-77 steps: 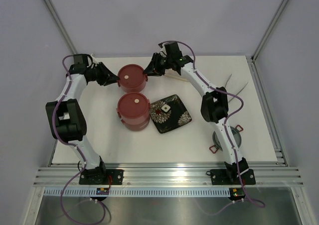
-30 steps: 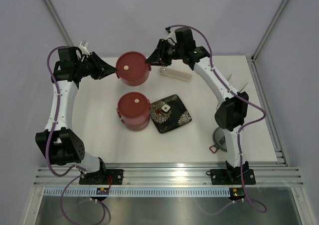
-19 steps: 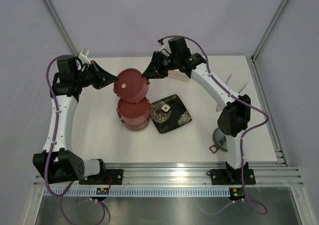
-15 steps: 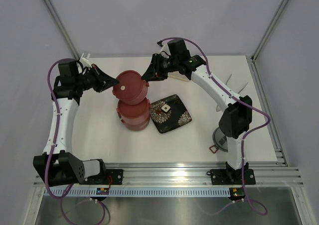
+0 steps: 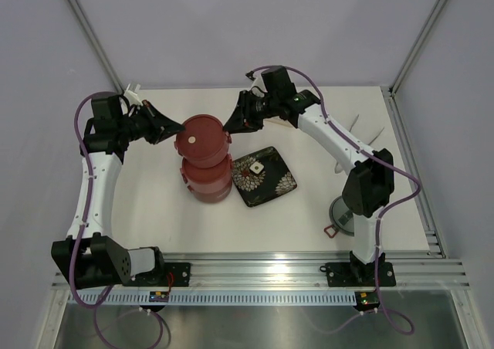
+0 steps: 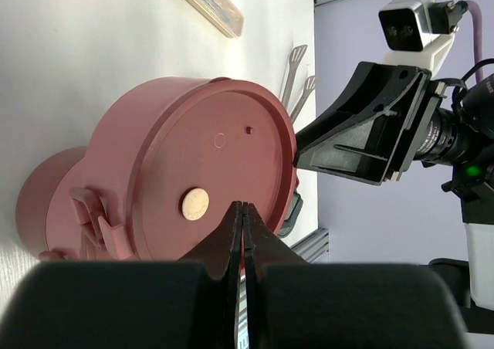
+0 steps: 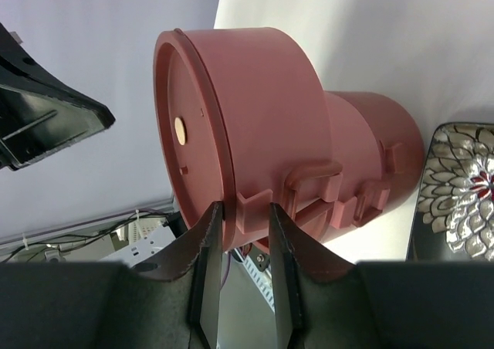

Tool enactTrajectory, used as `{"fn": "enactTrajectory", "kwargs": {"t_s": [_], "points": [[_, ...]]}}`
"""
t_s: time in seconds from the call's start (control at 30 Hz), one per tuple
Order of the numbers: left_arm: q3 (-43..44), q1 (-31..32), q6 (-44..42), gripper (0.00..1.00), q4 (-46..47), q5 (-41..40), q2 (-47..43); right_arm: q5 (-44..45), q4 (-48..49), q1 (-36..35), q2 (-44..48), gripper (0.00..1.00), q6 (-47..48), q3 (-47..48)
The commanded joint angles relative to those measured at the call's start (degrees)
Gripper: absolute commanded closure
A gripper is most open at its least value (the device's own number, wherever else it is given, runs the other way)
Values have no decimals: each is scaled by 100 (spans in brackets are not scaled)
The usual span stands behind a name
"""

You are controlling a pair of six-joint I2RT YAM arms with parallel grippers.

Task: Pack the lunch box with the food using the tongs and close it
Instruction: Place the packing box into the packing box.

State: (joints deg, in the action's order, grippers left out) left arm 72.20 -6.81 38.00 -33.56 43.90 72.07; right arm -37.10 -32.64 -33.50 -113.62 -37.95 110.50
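Note:
The lunch box shows as dusty-red lidded bowls. The top bowl [image 5: 202, 139] [image 7: 255, 110] stands over the lower stack [image 5: 207, 182] [image 7: 374, 144]; whether it is fully seated I cannot tell. My right gripper [image 5: 230, 123] [image 7: 245, 214] is shut on the side tab and rim of the top bowl. My left gripper [image 5: 171, 130] [image 6: 242, 206] is shut with nothing in it, its tips at the left edge of the bowl's lid [image 6: 208, 179]. The tongs [image 5: 363, 137] [image 6: 297, 71] lie at the far right. A piece of food shows on the plate.
A black flower-patterned plate [image 5: 266, 177] [image 7: 455, 187] sits right of the stack with a small white square on it. The grey handled lid [image 5: 345, 215] lies behind the right arm. A translucent oblong case [image 6: 204, 5] lies at the back.
The top bowl has come from the back of the table onto the lower stack, carried between both grippers. The left fingers have closed together and no longer hold it.

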Motion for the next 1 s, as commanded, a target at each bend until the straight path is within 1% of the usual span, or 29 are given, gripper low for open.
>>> {"fn": "enactTrajectory", "kwargs": {"t_s": [0.0,0.17,0.2,0.27,0.3,0.33,0.37,0.4,0.43,0.5,0.57,0.7,0.8,0.83,0.97], "points": [[136,-5,-38,100,60,-100,-150,1,-163,-17,516,100,113,-169],[303,-5,-91,100,-98,-355,-202,80,-199,-17,701,100,78,-432],[320,-5,-134,98,-150,-486,-202,80,-190,-17,710,100,78,-450],[329,-5,-187,89,-273,-575,-202,80,-181,-17,719,100,78,-503],[321,-5,-222,83,-309,-610,-185,80,-164,-17,736,100,78,-520],[303,-5,-231,71,-344,-628,-185,80,-163,-8,736,100,86,-529],[286,-5,-240,66,-344,-628,-202,72,-163,-17,745,100,95,-521],[233,-5,-240,63,-344,-637,-211,72,-155,-17,754,100,113,-512],[207,-5,-240,58,-335,-654,-220,72,-155,-17,745,100,122,-512],[198,-5,-258,54,-361,-759,-237,89,-198,-17,736,100,157,-485],[206,-5,-258,53,-362,-874,-255,124,-216,-8,728,100,174,-424],[294,-40,-214,56,-335,-1216,-238,203,-225,62,675,100,148,-301],[216,-171,-170,55,-99,-1418,-203,229,-146,150,587,100,78,-187],[163,-198,-144,55,85,-1445,-81,238,-137,185,543,100,60,-73],[-4,-207,119,52,314,-1455,359,326,-303,194,227,100,113,437]]}}
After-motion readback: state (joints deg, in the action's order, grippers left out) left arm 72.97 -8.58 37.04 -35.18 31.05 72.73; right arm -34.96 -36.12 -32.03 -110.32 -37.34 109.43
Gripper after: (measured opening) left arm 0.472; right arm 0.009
